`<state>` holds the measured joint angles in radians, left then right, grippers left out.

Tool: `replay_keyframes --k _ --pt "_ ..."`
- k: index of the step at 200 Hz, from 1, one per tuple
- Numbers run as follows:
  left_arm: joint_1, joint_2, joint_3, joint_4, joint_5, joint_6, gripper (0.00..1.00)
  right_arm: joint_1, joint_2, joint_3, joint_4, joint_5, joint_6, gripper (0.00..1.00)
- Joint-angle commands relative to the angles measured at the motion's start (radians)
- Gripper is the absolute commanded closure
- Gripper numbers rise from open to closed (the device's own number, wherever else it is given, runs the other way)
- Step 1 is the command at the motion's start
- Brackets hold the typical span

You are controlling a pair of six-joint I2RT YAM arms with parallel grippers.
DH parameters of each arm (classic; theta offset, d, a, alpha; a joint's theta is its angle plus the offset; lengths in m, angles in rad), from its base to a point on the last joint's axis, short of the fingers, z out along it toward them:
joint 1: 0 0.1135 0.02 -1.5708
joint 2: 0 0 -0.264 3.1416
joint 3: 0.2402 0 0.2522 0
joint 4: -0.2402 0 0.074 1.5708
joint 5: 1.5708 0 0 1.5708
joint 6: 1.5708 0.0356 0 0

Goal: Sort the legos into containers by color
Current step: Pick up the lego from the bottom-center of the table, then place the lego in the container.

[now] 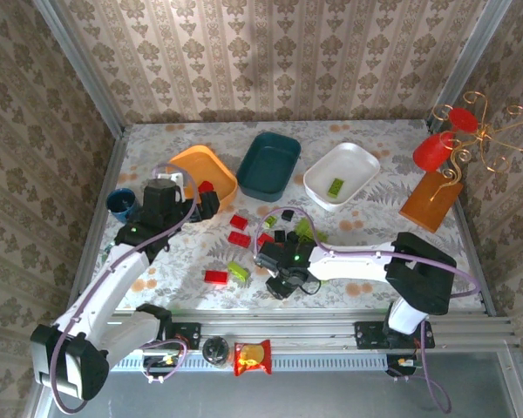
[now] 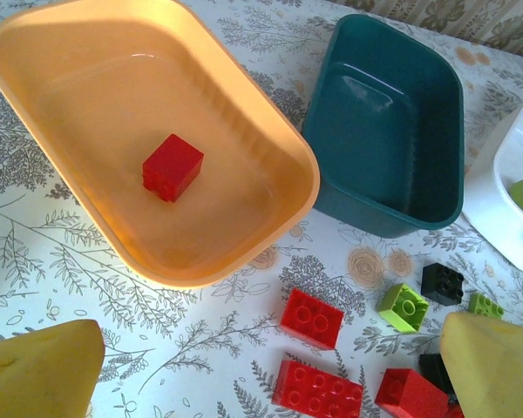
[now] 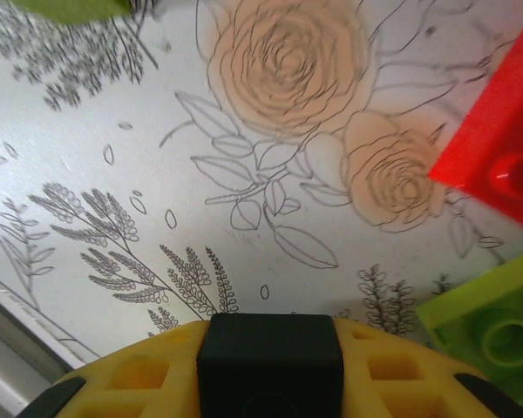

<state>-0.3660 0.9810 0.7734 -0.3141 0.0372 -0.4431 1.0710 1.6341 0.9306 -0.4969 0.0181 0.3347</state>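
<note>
"Looking down from above, where did the bins stand?" Mia asked.

"The orange bin [image 1: 196, 165] sat on the flowered desk [image 1: 366, 226] with one red brick [image 2: 172, 166] inside it," said Tom. "The teal bin [image 1: 270, 161] stood just beside the orange bin, on its right. The white bin [image 1: 357, 161] lay beyond that, well apart from the orange bin, and held a lime brick [image 1: 336, 185]."

"And the other pieces?"

"The loose bricks [image 1: 239, 238], red, lime and black, lay scattered on the desk, nearer the arms than the orange bin and off to its right."

"What about the end effectors?"

"The left end effector [image 1: 211, 205] hung at the orange bin's near left corner, its yellow fingers [image 2: 35, 366] spread wide and holding nothing. The right end effector [image 1: 283, 283] was low over the desk, past most of the loose bricks from the orange bin. Its jaws were drawn narrow around a black brick [image 3: 270, 361]."
</note>
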Motion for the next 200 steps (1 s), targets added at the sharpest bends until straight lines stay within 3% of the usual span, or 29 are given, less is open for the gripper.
replay_keyframes --k 1,46,104,144,160,183,200 --pt "-0.007 -0.029 -0.028 -0.019 -0.011 -0.023 0.0 -0.052 -0.085 0.039 0.025 -0.02 -0.046 0.71" --pt "-0.008 -0.037 -0.06 -0.01 0.006 -0.044 0.0 -0.294 -0.052 0.271 0.128 -0.08 -0.081 0.72" --pt "-0.028 -0.045 -0.095 -0.02 0.02 -0.082 0.0 -0.46 0.358 0.762 0.045 0.012 -0.04 0.72" --pt "-0.054 -0.054 -0.114 -0.054 0.012 -0.092 0.0 -0.517 0.542 0.939 0.004 0.018 0.009 0.69" --pt "-0.061 -0.055 -0.12 -0.064 0.01 -0.095 0.0 -0.526 0.591 0.996 -0.026 0.005 0.026 0.61" --pt "-0.073 -0.052 -0.121 -0.082 0.007 -0.096 0.0 -0.528 0.612 1.034 -0.035 -0.003 0.036 0.37" --pt "-0.081 -0.053 -0.123 -0.089 0.003 -0.092 0.0 -0.528 0.595 1.048 -0.035 -0.01 0.041 0.28"
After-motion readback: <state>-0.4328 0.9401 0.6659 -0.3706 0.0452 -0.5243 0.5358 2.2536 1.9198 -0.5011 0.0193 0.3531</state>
